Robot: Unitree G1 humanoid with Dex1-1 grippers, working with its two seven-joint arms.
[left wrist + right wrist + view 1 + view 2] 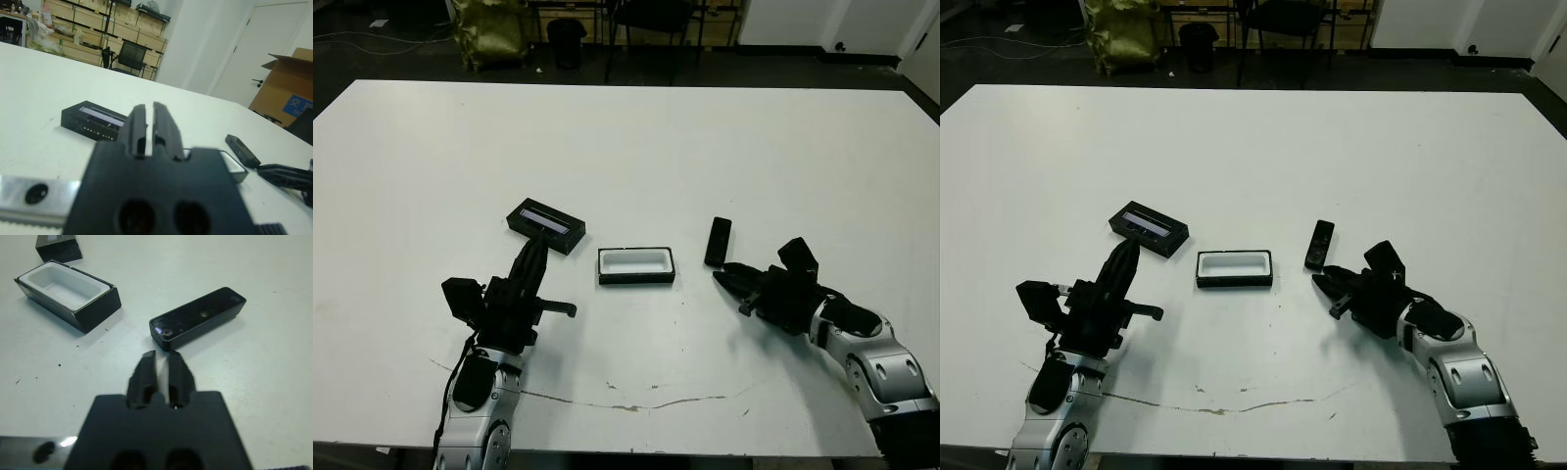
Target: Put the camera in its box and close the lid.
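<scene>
Left gripper (pixel 536 257): fingers pressed together, nothing pinched, aimed at the lid, probably staged for the closing step.
Lid (pixel 546 226): flat black cover, pale strip along its face, resting apart from the box on the white table (pixel 724 147), left of it.
Box (pixel 635 265): black tray, white lining, rounded inner corners, open and empty, ready to receive.
Camera (pixel 718 241): slim matte-black bar, rounded ends, flat on the table just right of the box, not yet inside.
Right gripper (pixel 728 277): fingers nearly together, holding nothing, tips just short of the camera's near end, seemingly lined up to pick it.
</scene>
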